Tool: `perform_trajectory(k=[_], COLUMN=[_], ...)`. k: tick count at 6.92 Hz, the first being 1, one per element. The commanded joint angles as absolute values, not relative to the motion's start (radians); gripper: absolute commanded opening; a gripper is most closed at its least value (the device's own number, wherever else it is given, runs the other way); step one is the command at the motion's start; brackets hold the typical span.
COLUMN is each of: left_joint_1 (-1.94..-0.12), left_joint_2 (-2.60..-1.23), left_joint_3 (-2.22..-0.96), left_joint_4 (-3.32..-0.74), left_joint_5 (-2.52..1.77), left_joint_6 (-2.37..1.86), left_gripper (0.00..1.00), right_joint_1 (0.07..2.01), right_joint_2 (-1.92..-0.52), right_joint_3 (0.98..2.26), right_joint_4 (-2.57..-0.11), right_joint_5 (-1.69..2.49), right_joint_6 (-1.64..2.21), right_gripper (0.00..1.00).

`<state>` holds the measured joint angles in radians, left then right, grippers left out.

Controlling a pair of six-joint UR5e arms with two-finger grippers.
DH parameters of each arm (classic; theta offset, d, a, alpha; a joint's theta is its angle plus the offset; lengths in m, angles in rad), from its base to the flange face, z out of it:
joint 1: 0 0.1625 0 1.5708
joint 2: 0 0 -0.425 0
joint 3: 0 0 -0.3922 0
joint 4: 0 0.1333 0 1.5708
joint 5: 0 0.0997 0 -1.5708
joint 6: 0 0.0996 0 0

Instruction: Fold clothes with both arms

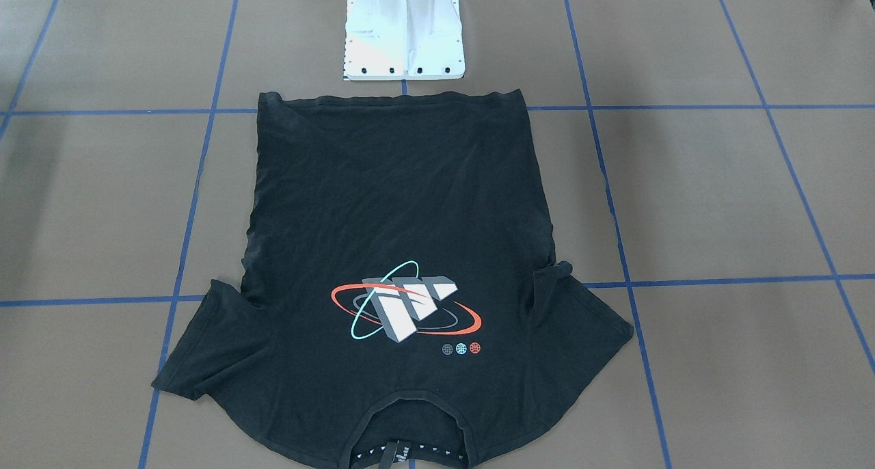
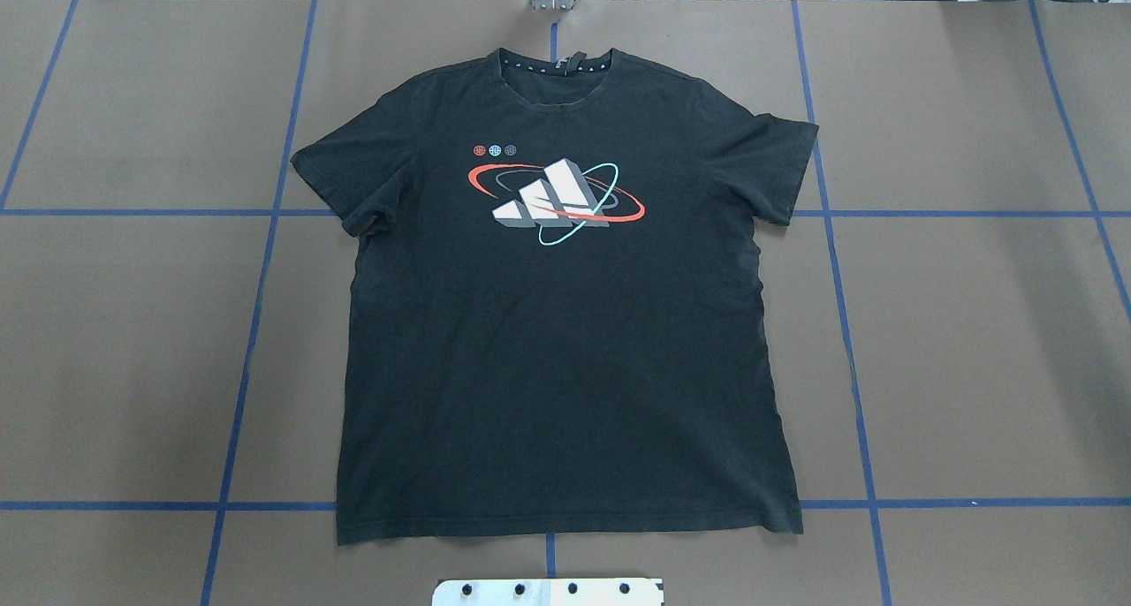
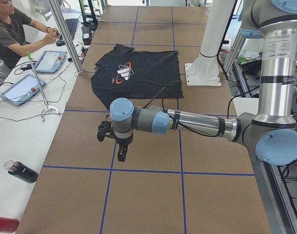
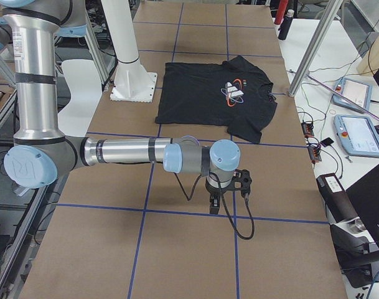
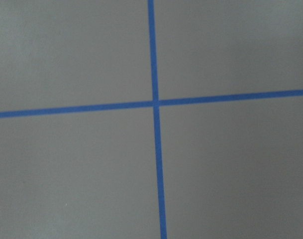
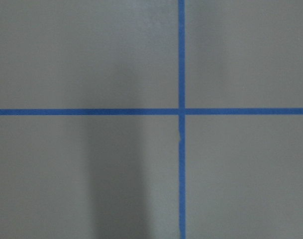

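A black T-shirt (image 2: pixel 565 323) lies spread flat and face up at the centre of the brown worktop (image 2: pixel 972 341). Its orbit logo (image 2: pixel 555 201) is in full view. Its collar (image 2: pixel 552 67) points away from the robot, and its hem (image 2: pixel 565 526) sits just short of the white pedestal (image 1: pixel 403 38). Both short sleeves are fanned out to the sides, the body is only lightly creased, and no fold has yet been made. The garment seems to be squared to the blue tape grid (image 2: pixel 132 211), probably so that each arm has one side to work.

The left arm (image 3: pixel 197 122) reaches out low over bare worktop toward its own end of the table, well apart from the shirt, with its left claw (image 3: pixel 121 156) pointing down. The right arm (image 4: pixel 127 151) mirrors it at the opposite end, with the right claw (image 4: pixel 214 204) hanging above the surface. Neither claw has hold of anything, but from these side angles I cannot tell how far either is open. Each wrist camera sees only a tape crossing. The arms are moving, clear of the cloth, giving an unobstructed view before the first grasp, likely at the hem corners or sleeves. A person (image 3: pixel 16 29) sits at a side bench beyond the shirt.
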<state>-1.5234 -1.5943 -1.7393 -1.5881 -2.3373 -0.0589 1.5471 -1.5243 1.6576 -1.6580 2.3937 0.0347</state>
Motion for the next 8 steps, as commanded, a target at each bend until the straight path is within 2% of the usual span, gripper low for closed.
perform_trajectory(k=[1, 2, 4, 5, 6, 8], left_joint_1=[-1.497, -1.450, -1.301, -1.290, -1.264, -1.212], left_joint_2=[-1.783, -1.839, -1.847, -1.882, -1.926, -1.962], left_joint_3=[-1.740, -1.726, -1.683, -1.663, -1.560, -1.412], left_joint_4=[-1.595, -1.627, -1.831, -1.933, -2.032, -2.292], left_joint_5=[-2.373, -2.425, -2.424, -2.424, -2.424, -2.340], left_joint_6=[-0.163, -0.223, -0.343, -0.442, -0.474, -0.576], left_gripper=[1.00, 1.00, 1.00, 1.00, 1.00, 0.99], right_joint_1=[1.467, 1.407, 1.271, 1.229, 1.203, 1.192], right_joint_2=[-1.460, -1.395, -1.202, -1.125, -1.108, -1.071], right_joint_3=[1.658, 1.649, 1.634, 1.578, 1.504, 1.258], right_joint_4=[-1.643, -1.623, -1.612, -1.582, -1.399, -1.020], right_joint_5=[2.396, 2.396, 2.382, 2.382, 2.356, 2.333], right_joint_6=[0.055, 0.105, 0.361, 0.397, 0.412, 0.521], right_gripper=[1.00, 1.00, 1.00, 1.00, 1.00, 1.00])
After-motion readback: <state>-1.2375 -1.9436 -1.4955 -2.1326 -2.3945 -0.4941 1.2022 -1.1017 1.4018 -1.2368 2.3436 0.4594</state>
